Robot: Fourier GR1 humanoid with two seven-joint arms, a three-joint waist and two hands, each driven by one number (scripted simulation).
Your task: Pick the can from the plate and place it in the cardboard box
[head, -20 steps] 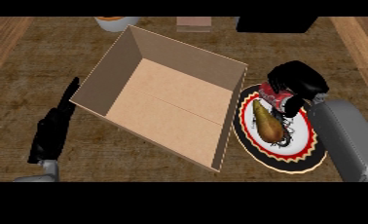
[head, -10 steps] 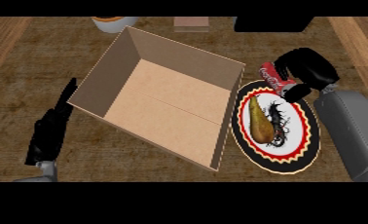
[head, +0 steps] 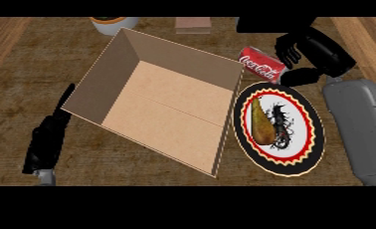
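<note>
can: red cylindrical soda can [head: 262, 65] with white script is held in the air by the right hand, off the plate, just past the box's far right corner
box: open brown cardboard box [head: 158, 98], inside bare as far as visible; landmark for everything below
plate: round plate with dark-patterned white centre and red-and-cream scalloped rim [head: 309, 146] just right of the box, its edge near or touching the right wall
pear: yellow-brown pear-shaped fruit [head: 260, 122] lies on the plate, on the side nearest the box; not the target
right hand: black right hand [head: 312, 56] sits right of the box's far right corner, beside the can; fingers curled, thumb low by the can's end; contact not clear, but can has moved along with the hand, so I read it as holding the can
left hand: black left hand [head: 50, 141] rests left of the box, fingers straight and relaxed, idle
status: my read, can held in the right hand and not in the box
risk 1: can is on its side, so a nudge from the fingers could roll it away from the box
risk 2: low carry path could clip the box's right wall and shift it
risk 3: a sweep across the plate could knock the pear
</note>
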